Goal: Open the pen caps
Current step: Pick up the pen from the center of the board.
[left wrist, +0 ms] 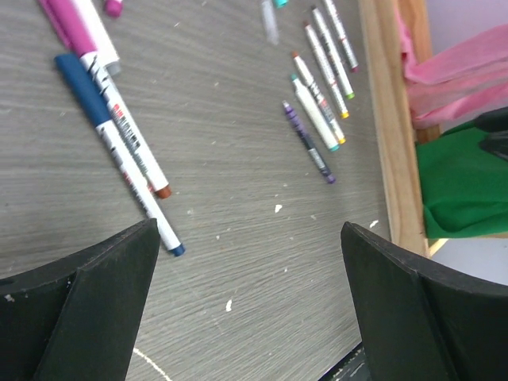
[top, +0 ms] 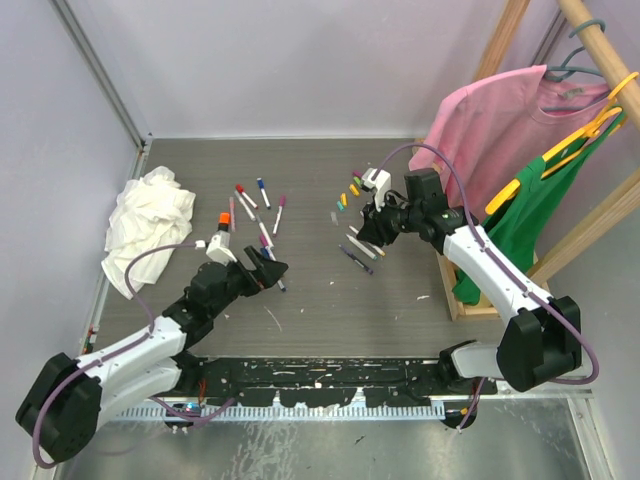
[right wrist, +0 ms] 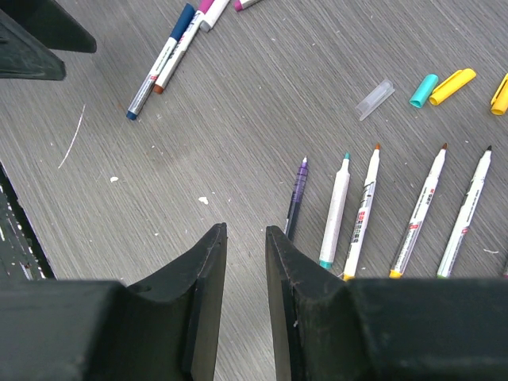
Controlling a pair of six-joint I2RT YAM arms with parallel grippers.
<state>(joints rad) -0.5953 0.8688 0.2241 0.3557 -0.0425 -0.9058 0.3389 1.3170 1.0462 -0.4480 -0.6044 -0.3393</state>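
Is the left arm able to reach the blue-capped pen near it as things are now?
Probably yes. The open left claw hangs just beside the blue-capped pen with nothing between them, though the orange-ended pen lying against it may crowd the grip.

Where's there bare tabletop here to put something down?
Free: the middle strip between the capped pens and the uncapped pens, and the far strip along the back wall. Crowded: around the loose caps and the rag.

Crumpled white rag (top: 150, 215) at far left; pink garment (top: 490, 125) and green garment (top: 530, 220) on wooden rack (top: 597, 40), right
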